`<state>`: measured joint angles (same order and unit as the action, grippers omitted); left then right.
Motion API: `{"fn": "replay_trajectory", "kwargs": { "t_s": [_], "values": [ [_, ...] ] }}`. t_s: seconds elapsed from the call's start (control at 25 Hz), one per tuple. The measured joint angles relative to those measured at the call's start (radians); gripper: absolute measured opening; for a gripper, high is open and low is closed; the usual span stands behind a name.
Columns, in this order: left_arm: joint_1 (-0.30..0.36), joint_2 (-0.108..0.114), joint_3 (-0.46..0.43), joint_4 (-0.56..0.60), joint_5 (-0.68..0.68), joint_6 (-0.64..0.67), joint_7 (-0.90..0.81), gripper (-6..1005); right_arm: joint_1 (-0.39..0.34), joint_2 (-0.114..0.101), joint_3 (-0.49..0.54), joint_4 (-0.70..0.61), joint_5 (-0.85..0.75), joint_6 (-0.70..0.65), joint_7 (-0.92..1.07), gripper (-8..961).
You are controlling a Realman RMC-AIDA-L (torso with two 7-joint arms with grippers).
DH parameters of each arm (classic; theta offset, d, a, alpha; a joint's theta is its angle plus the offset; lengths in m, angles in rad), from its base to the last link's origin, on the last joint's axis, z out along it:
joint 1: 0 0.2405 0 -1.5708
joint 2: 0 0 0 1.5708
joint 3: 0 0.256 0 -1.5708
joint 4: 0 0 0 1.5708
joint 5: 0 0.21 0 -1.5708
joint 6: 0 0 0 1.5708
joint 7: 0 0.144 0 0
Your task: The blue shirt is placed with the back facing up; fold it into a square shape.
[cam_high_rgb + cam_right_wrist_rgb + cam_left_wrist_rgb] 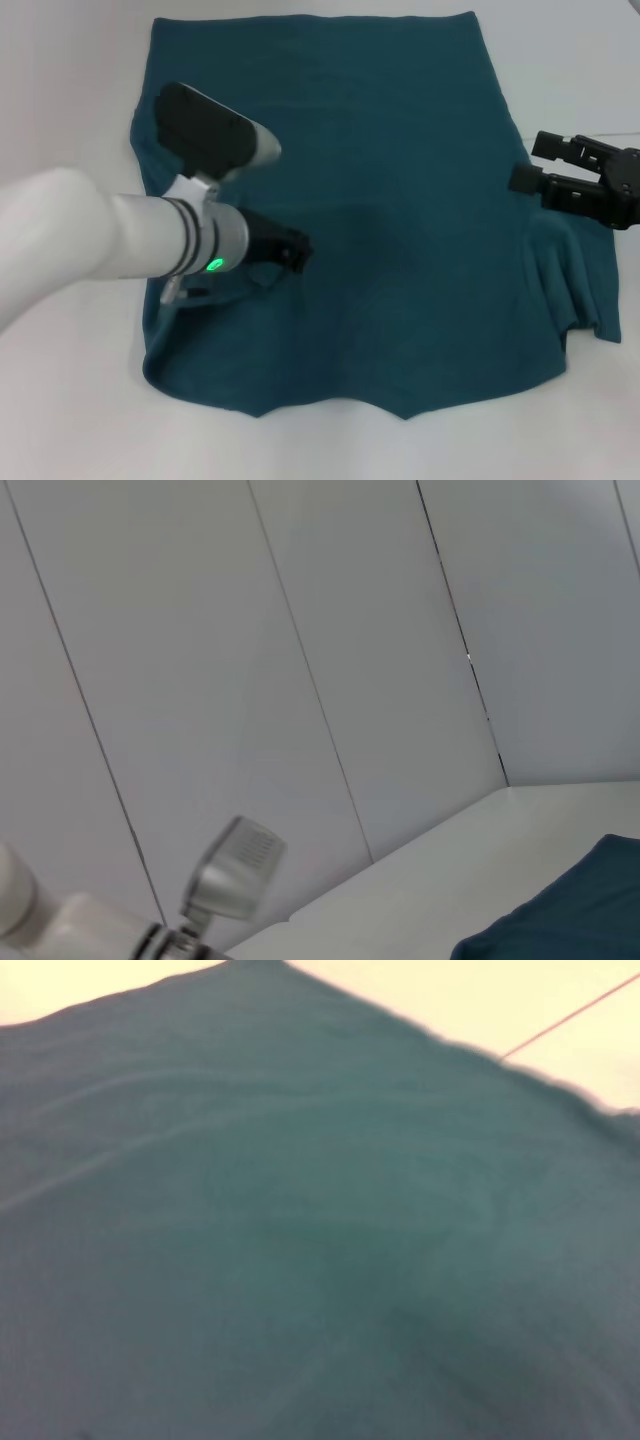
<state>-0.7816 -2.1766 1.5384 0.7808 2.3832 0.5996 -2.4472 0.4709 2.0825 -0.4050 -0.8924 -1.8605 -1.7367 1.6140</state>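
Note:
The blue shirt point(400, 230) lies spread flat on the white table point(70, 420). Its right sleeve point(560, 270) lies bunched in folds at the right edge. My left gripper point(288, 252) is low over the shirt's left half, next to a small pucker of cloth point(262, 278). The left wrist view is filled with the shirt's cloth point(300, 1260). My right gripper point(535, 163) is open and empty at the shirt's right edge, just above the right sleeve. A corner of the shirt point(570, 915) shows in the right wrist view.
White table surface point(580, 60) surrounds the shirt on all sides. A thin red line point(565, 1018) crosses the table beyond the cloth in the left wrist view. The right wrist view shows a panelled wall point(250, 680) and part of my left arm point(225, 875).

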Motion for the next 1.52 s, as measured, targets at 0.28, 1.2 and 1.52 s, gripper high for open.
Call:
{"fn": "replay_trajectory", "kwargs": {
  "t_s": [0.28, 1.2, 1.52],
  "values": [
    [0.242, 0.000, -0.052, 0.411, 0.010, 0.260, 0.022, 56, 0.004, -0.005, 0.000, -0.004, 0.000, 0.002, 0.000, 849],
    [0.510, 0.000, -0.353, 0.541, -0.094, 0.489, 0.226, 715, -0.009, -0.045, -0.027, -0.008, -0.064, 0.020, -0.005, 844],
    [0.510, 0.000, -0.336, 0.506, -0.095, 0.510, 0.221, 931, 0.002, -0.047, -0.026, -0.013, -0.060, 0.036, 0.009, 843]
  ]
}}
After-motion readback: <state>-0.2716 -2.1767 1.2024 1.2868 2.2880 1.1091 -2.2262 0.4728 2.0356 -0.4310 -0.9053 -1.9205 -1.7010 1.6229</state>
